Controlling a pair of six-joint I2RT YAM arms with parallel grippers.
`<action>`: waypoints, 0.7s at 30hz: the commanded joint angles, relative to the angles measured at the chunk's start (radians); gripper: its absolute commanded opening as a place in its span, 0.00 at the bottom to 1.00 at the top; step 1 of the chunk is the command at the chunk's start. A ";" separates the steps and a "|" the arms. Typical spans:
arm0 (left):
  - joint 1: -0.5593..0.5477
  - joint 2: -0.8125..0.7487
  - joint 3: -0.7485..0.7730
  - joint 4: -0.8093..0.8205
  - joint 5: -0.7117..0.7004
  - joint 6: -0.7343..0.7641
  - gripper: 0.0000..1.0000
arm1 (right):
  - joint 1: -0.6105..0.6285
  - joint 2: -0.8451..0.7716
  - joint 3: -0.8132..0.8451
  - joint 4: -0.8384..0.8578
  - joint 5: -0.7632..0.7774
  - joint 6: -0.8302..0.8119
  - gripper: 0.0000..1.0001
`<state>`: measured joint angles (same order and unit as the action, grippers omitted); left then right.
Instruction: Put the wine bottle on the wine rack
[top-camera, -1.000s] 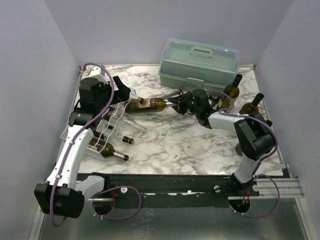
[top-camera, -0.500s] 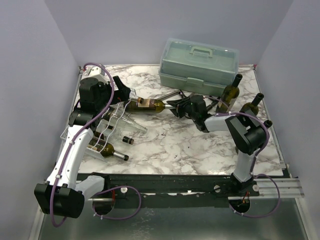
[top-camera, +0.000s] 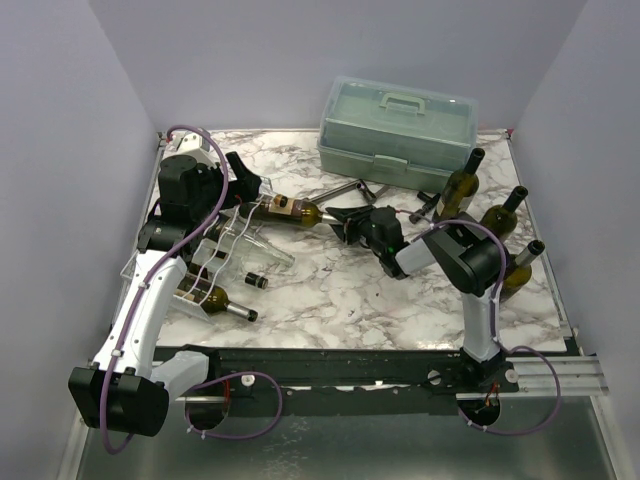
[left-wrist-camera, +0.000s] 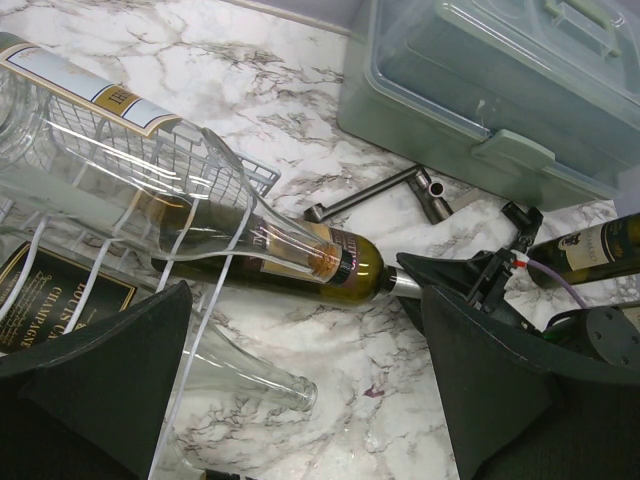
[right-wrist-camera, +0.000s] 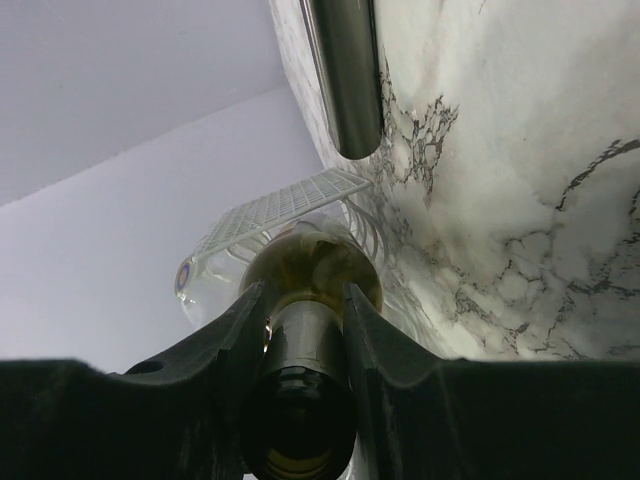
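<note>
The wine bottle (top-camera: 300, 210) is olive green with a tan label and lies on its side, base toward the white wire wine rack (top-camera: 222, 250) at the left. My right gripper (top-camera: 342, 216) is shut on its neck. In the right wrist view the neck (right-wrist-camera: 305, 345) sits tight between both fingers, with the rack (right-wrist-camera: 290, 208) beyond. In the left wrist view the bottle (left-wrist-camera: 320, 265) has its base end among the rack wires (left-wrist-camera: 205, 165). My left gripper (top-camera: 247, 187) hovers open and empty over the rack's far end, its jaws spread wide (left-wrist-camera: 305, 385).
A pale green toolbox (top-camera: 397, 120) stands at the back. Three upright bottles (top-camera: 497, 213) stand at the right. A metal tool (top-camera: 347, 189) lies near the toolbox. A clear bottle (left-wrist-camera: 240, 375) and a dark champagne bottle (top-camera: 215, 297) lie in the rack. A small dark piece (top-camera: 257, 281) lies beside it.
My right arm has reached left, pushing the wine bottle base-first toward and into the rack's edge. The left arm has not moved.
</note>
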<state>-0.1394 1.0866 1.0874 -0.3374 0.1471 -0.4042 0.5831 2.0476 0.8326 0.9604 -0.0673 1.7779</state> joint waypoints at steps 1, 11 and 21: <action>-0.002 -0.019 -0.001 0.020 0.023 -0.007 0.99 | 0.026 0.034 0.040 0.255 0.054 0.109 0.01; -0.003 -0.022 0.000 0.021 0.025 -0.008 0.99 | 0.078 0.102 0.109 0.307 0.163 0.117 0.00; -0.002 -0.020 0.000 0.021 0.027 -0.010 0.99 | 0.121 0.195 0.187 0.337 0.220 0.141 0.01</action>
<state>-0.1394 1.0866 1.0874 -0.3370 0.1497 -0.4076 0.6861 2.2189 0.9554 1.0882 0.0837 1.8400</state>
